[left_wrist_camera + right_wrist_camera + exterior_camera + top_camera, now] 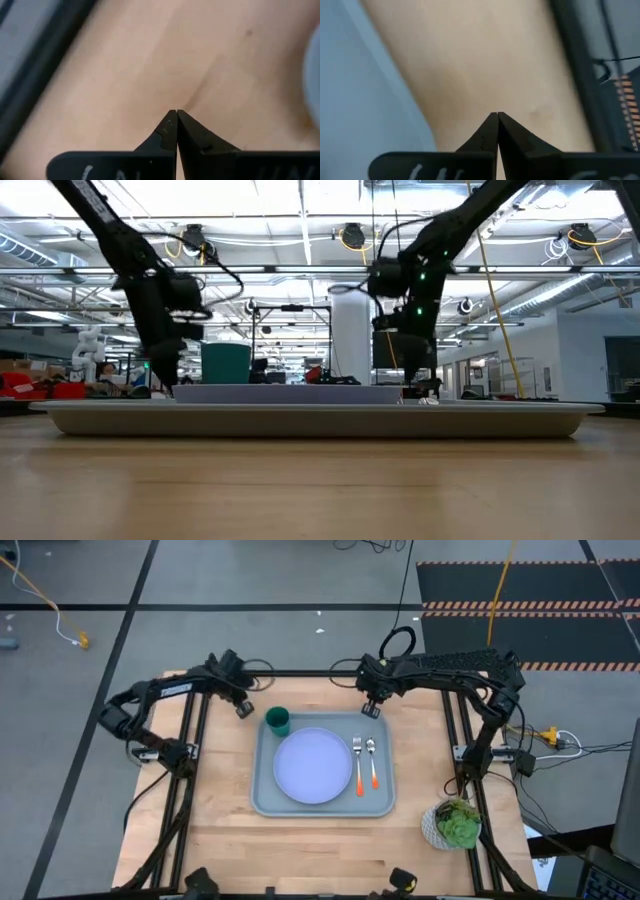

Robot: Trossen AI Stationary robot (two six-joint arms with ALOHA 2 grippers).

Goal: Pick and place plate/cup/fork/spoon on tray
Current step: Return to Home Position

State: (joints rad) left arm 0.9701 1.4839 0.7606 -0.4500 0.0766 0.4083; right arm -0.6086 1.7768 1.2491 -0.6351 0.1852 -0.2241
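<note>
The grey-blue tray (pixel 385 802) lies in the middle of the table. On it lie the pale lavender plate (pixel 314 766), the dark green cup (pixel 278 721) at its far left corner, and the fork (pixel 358 765) and the spoon (pixel 372 762), side by side to the right of the plate, orange handles toward the near edge. My left gripper (pixel 243 709) is shut and empty over the bare table, left of the cup. My right gripper (pixel 372 710) is shut and empty just beyond the tray's far edge. Both show shut in their wrist views (pixel 176 112) (pixel 498 115).
A white bowl of green leafy stuff (pixel 455 824) stands at the table's right near side. Black frame bars run along the table's left (pixel 190 755), right (pixel 462 755) and far edges. Bare wood lies in front of the tray.
</note>
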